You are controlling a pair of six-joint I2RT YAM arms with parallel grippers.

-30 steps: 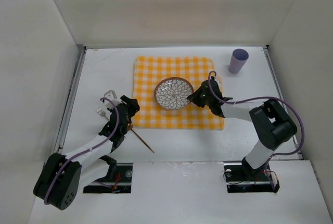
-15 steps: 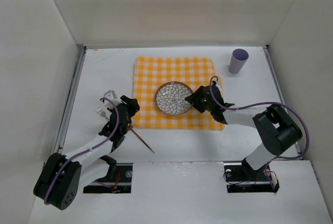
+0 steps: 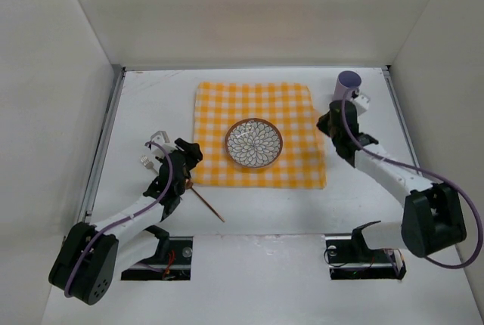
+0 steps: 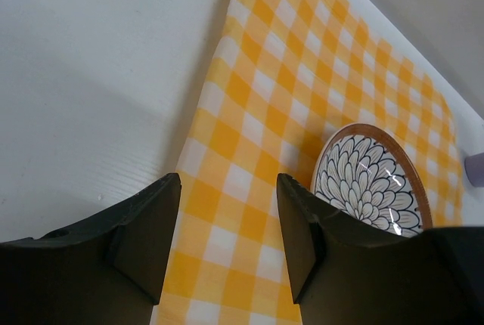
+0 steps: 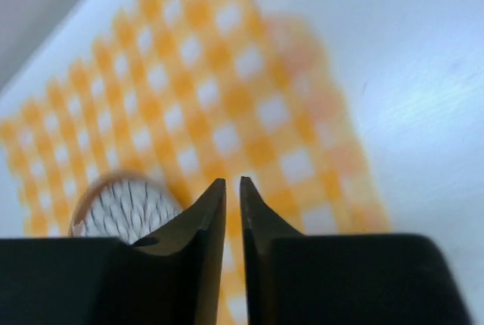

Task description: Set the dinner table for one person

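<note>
While plate (image 3: 253,143) sits on checked cloth (image 3: 227,98), nothing is gripped.
I see left jaws spread wide, right jaws nearly closed, near purple cup (image 3: 347,88).

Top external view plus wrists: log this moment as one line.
left gripper: open, empty | right gripper: shut, empty, near purple cup | plate: on checked cloth

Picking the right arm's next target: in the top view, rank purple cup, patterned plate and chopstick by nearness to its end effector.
1. Purple cup, just beyond the right end effector.
2. Patterned plate, to its left.
3. Chopstick, far left.
</note>
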